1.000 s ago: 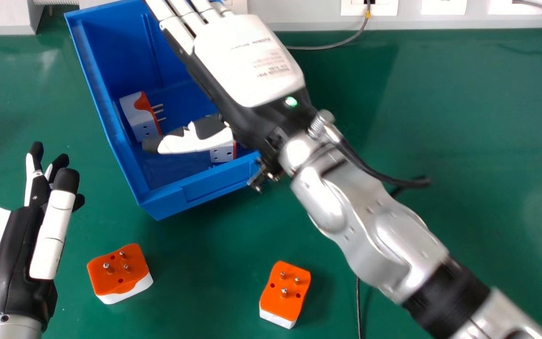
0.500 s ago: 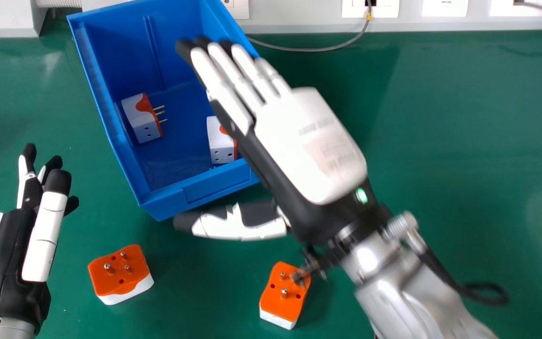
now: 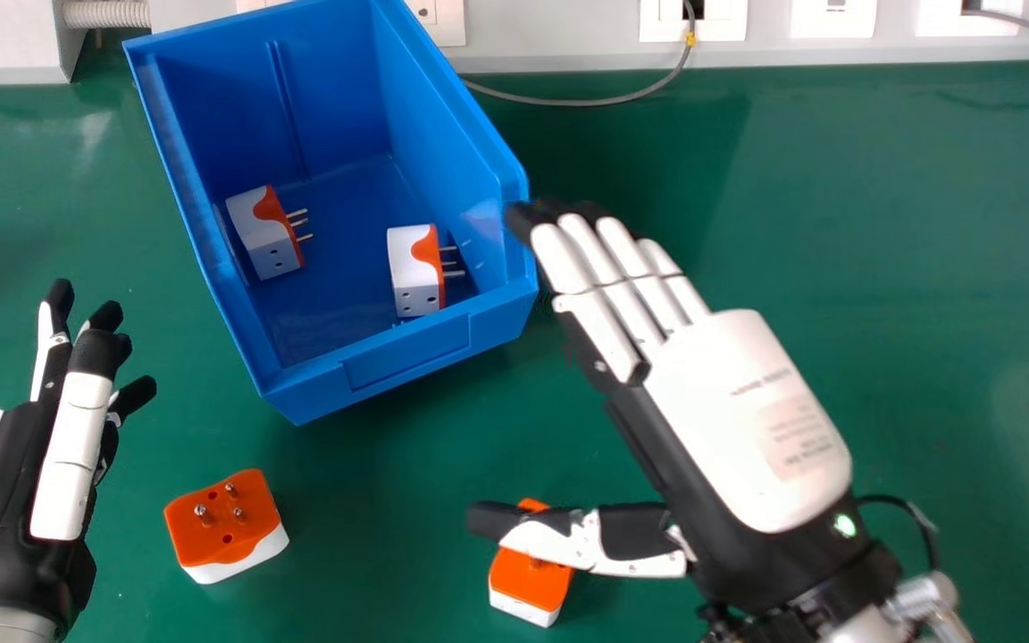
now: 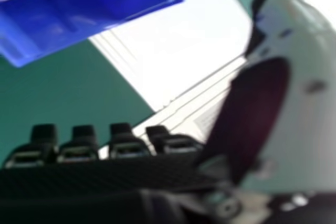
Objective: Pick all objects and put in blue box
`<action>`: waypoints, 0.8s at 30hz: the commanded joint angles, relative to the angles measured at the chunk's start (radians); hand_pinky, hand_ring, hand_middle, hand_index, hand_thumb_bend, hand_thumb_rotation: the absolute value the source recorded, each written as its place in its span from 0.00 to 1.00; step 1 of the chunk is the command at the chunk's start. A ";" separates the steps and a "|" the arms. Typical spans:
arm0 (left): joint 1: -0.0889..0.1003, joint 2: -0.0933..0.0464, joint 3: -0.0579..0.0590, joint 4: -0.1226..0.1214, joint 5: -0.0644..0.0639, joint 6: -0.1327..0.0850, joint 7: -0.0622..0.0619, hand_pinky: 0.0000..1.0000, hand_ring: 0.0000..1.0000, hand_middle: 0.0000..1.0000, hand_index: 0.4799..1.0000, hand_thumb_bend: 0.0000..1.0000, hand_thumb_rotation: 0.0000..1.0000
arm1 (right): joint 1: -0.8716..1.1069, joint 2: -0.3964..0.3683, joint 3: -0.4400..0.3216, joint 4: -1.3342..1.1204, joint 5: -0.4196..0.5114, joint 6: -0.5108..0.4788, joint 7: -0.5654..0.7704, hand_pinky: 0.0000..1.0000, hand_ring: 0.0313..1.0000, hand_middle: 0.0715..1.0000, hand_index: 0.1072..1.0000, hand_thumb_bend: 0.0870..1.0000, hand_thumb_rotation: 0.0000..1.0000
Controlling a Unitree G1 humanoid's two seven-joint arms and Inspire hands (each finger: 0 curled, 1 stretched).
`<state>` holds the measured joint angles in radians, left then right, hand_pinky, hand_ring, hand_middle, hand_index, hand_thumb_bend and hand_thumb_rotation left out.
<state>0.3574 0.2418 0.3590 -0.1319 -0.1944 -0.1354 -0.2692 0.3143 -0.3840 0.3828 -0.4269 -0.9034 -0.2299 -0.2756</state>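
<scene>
At the left of the head view, my left robot hand (image 3: 19, 500) lies idle over the desk (image 3: 836, 223), its fingers loosely straight and nothing in them. Just right of it sits an orange-topped adapter (image 3: 225, 527), prongs up, waiting to be picked. Farther off stands the blue box (image 3: 407, 357), holding a white adapter (image 3: 264, 234) by its left wall and a second boxed adapter (image 3: 414, 271) near its front right corner. So I judge the job half done: two in, two to go. The other waiting one, the nearer adapter (image 3: 523, 580), is also prongs up, partly hidden under the thumb of my right robot hand (image 3: 747, 420); I can't tell whether they touch. That hand is open and empty, its fingers out straight. The desk is smooth green with a few glossy patches. Behind it runs pale trunking (image 3: 523, 54) with a socket plate (image 3: 832, 18) and a grey cable (image 3: 595, 101) trailing onto the green.
</scene>
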 commanded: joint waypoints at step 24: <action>0.024 0.005 0.013 0.082 0.014 -0.124 0.006 0.91 0.98 0.99 1.00 0.82 0.92 | 0.026 0.110 0.069 0.205 -0.100 0.121 0.065 0.83 0.96 1.00 0.99 0.57 0.52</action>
<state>0.3805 0.2422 0.3615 -0.0457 -0.1776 -0.2308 -0.2658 0.3537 -0.2860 0.4412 -0.2010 -0.9918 -0.1256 -0.2313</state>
